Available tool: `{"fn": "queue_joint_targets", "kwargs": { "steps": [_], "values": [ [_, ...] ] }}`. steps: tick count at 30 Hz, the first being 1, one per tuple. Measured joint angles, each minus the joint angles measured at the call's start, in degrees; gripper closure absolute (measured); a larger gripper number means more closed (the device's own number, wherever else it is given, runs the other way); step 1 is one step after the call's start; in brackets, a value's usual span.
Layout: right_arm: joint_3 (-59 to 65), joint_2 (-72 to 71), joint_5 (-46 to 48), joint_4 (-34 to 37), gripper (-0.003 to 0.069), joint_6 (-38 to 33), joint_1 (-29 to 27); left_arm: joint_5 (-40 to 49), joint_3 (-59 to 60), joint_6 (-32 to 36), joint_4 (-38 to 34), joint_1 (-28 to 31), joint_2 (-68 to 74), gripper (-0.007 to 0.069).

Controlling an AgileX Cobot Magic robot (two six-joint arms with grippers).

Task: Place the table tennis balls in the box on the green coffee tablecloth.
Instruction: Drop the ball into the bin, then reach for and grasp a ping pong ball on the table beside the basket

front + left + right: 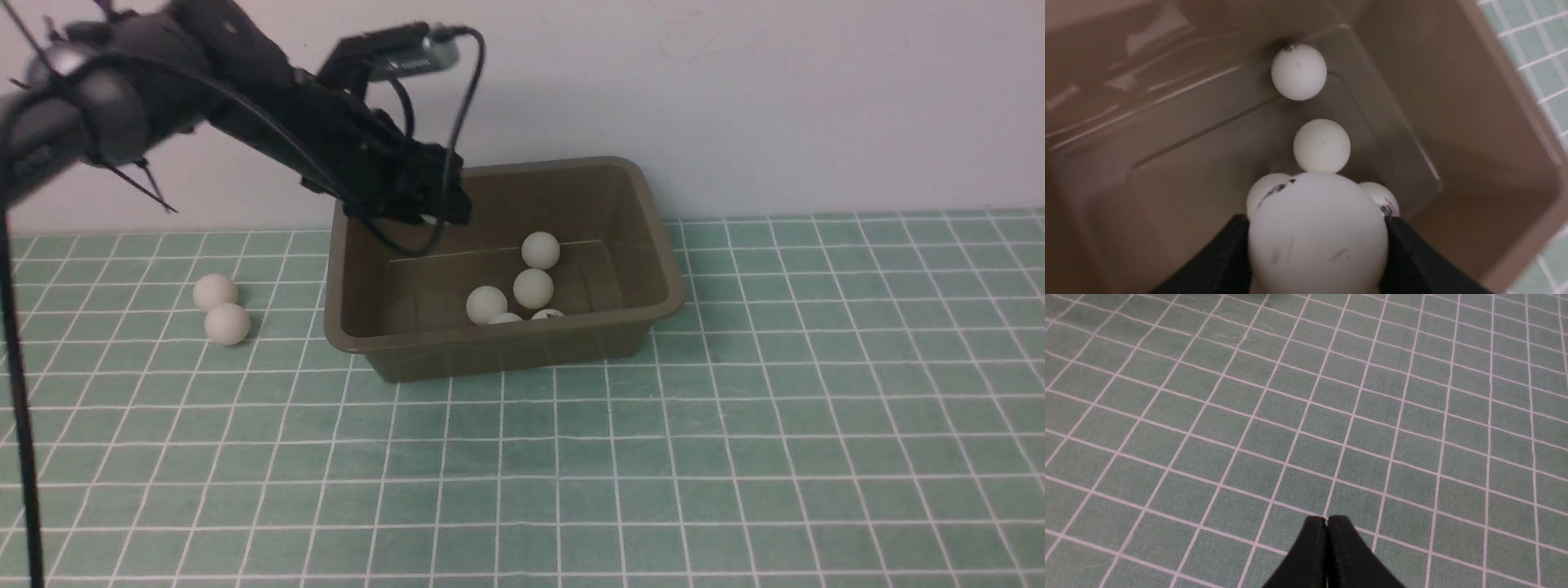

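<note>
Table tennis balls point(533, 287), five, lie in the box point(506, 349) at the far side of the green coffee tablecloth point(735, 449); two more balls point(227, 323) touch on the cloth to its left. Left gripper point(426, 211), over the box's far-left corner, clamps another ball point(1318, 232). Right gripper point(1327, 522) is closed tight, empty

No word, brand or number can be read. The gripped ball point(1318, 232) carries a smeared dark print, illegible. 2 others in the box point(1474, 122), the far ball point(1298, 72) and the side ball point(1382, 198), show tiny dark-and-red logos, too small to read. The wrist camera point(416, 57), at 11 o'clock from the box in the front view, bears blurred white lettering.
</note>
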Motion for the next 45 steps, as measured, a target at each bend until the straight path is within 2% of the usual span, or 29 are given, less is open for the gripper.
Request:
{"fn": "queue_joint_targets", "kwargs": {
  "steps": [7,10,12,15,21,23,26,29,31,34,45],
  "values": [
    [0.0,0.0,0.0,0.0,0.0675,0.0,0.0,-4.3,-1.0,4.6,5.0,-1.2,5.4,0.0267],
    [0.0,0.0,0.0,0.0,0.0675,0.0,0.0,-5.4,-1.0,6.8,5.4,-1.2,5.9,0.0215],
    [0.0,0.0,0.0,0.0,0.0675,0.0,0.0,-6.7,-1.0,7.4,5.4,-1.2,6.0,0.0137],
    [0.0,0.0,0.0,0.0,0.0675,0.0,0.0,-7.5,-1.5,7.6,5.2,-1.2,6.0,0.0064],
    [0.0,0.0,-0.1,0.1,0.0675,0.0,0.0,0.9,-5.7,7.8,9.3,-0.5,4.3,0.0048],
    [0.0,0.0,-0.1,0.1,0.0675,0.0,0.0,5.1,-7.9,6.1,13.3,0.9,1.7,0.0048],
    [0.0,0.0,-0.1,0.1,0.0675,0.0,0.0,9.0,-9.6,-0.1,20.3,4.8,-1.9,0.0048],
    [0.0,0.0,-0.1,0.1,0.0675,0.0,0.0,10.5,-9.9,-6.0,23.8,10.1,-4.2,0.0048],
    [0.0,0.0,-0.1,0.1,0.0675,0.1,0.0,11.9,-10.0,-10.5,24.7,13.5,-4.1,0.0048],
    [0.0,0.0,-0.1,0.1,0.0675,0.2,0.0,13.2,-10.0,-13.4,25.4,17.0,-2.1,0.0048],
    [0.0,0.0,-0.1,0.1,0.0675,0.2,0.0,6.9,-10.0,-14.2,22.9,17.8,8.9,0.0048]
  ]
}}
